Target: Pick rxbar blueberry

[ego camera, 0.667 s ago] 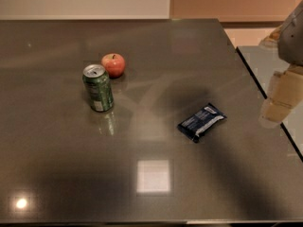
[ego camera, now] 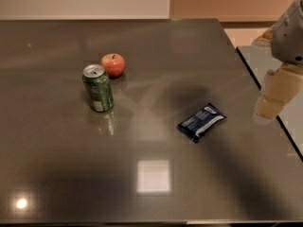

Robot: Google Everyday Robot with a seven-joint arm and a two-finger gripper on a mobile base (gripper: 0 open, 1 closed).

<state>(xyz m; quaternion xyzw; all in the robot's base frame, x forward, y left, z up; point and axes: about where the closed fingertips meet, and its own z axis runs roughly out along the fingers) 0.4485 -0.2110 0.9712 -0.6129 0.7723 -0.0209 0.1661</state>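
Observation:
The rxbar blueberry lies flat on the dark grey table, right of centre, in a navy wrapper with light lettering, turned at a slant. My gripper hangs at the right edge of the camera view, above the table's right side, to the right of the bar and apart from it. It holds nothing that I can see.
A green soda can stands upright left of centre. A red apple sits just behind it. The table's right edge runs close under the gripper, with another surface beyond it.
The gripper has shifted slightly left and down toward the table. The bar, can and apple have not moved.

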